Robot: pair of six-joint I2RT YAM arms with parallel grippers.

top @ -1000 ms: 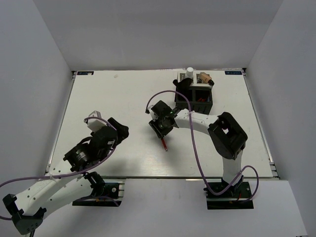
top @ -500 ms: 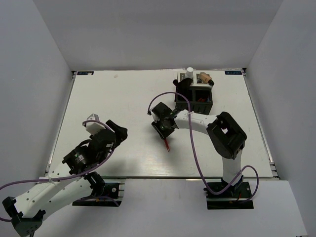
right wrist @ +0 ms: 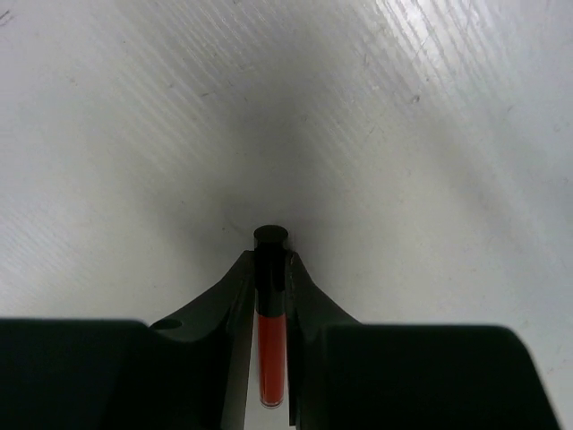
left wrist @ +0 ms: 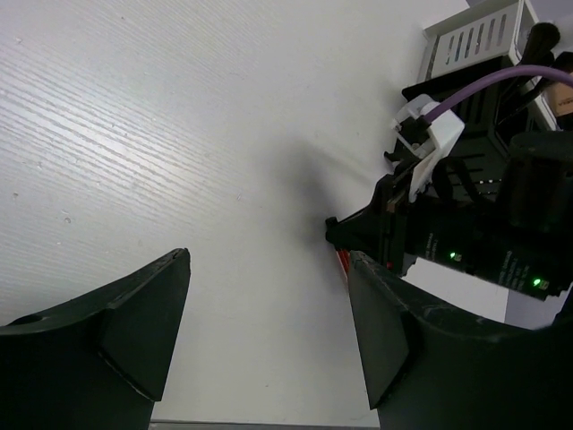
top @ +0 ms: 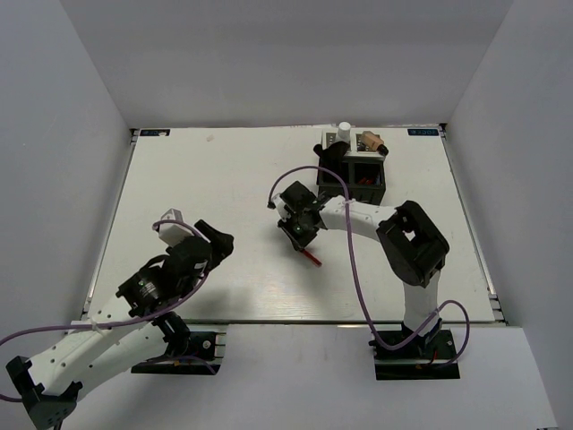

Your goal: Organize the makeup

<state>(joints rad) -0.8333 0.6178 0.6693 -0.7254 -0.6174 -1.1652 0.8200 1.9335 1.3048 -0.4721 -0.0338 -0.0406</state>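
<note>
Pencil (right wrist: 271, 358), one, in right hand (right wrist: 269, 267)

Place: robot lab cell
Enclosure: plain white panels (top: 286, 63) along far and side edges
Near edge: arm bases (top: 416, 345) clamped to white table (top: 224, 179)

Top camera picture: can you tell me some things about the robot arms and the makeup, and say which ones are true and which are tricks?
1. The right arm's fingers pinch a red-and-black pencil. True.
2. The left arm's fingers hold a brush. False: they are open and hold nothing.
3. The black box stands beside the arm bases. False: it stands near the table's far edge.
4. A white bottle stands at the box's far side. True.
</note>
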